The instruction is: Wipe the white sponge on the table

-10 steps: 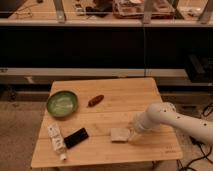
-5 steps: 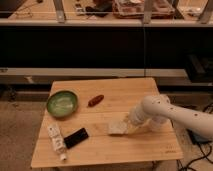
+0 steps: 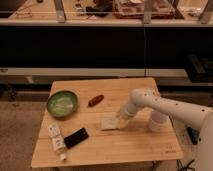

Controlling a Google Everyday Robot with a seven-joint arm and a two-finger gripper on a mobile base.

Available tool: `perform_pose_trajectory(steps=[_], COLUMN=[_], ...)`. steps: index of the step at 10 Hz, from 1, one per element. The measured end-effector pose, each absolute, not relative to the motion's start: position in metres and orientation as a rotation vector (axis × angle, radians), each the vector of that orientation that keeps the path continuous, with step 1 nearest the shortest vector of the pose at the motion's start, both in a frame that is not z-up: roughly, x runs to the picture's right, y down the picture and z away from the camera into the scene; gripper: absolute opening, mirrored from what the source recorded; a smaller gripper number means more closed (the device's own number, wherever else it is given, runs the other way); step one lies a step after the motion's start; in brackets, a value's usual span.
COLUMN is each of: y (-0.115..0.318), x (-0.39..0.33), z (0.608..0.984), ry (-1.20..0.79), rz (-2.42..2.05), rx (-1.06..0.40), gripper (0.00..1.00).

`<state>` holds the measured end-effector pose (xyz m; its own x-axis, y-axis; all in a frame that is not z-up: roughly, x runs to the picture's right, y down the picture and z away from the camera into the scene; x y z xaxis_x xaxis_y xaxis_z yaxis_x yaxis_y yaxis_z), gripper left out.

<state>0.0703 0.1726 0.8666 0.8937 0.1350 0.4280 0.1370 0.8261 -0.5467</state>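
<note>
The white sponge (image 3: pixel 108 123) lies flat near the middle of the light wooden table (image 3: pixel 130 145). My gripper (image 3: pixel 119 122) comes in from the right on a white arm and is shut on the sponge's right edge, pressing it against the tabletop. The sponge's right end is partly hidden under the gripper.
A green bowl (image 3: pixel 62 103) sits at the table's left. A reddish-brown oblong item (image 3: pixel 95 100) lies beside it. A black flat rectangle (image 3: pixel 76 137) and a white printed tube (image 3: pixel 57 141) lie at the front left. A white cylinder (image 3: pixel 158 121) on the right is part of my arm. A dark shelf unit runs behind.
My gripper has slid the sponge leftward and slightly away from the front edge across the table, and the arm has reached further in over the table.
</note>
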Motion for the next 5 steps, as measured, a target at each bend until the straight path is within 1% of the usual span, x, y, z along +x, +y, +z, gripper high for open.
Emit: perform_pose_trajectory(steps=[2, 5], y=[0.172, 0.195], x=[0.048, 0.025], z=[0.866, 0.853], ry=[-0.514, -0.554], rz=[-0.047, -0.148], rx=[-0.612, -0.645], gripper=[0.05, 0.05])
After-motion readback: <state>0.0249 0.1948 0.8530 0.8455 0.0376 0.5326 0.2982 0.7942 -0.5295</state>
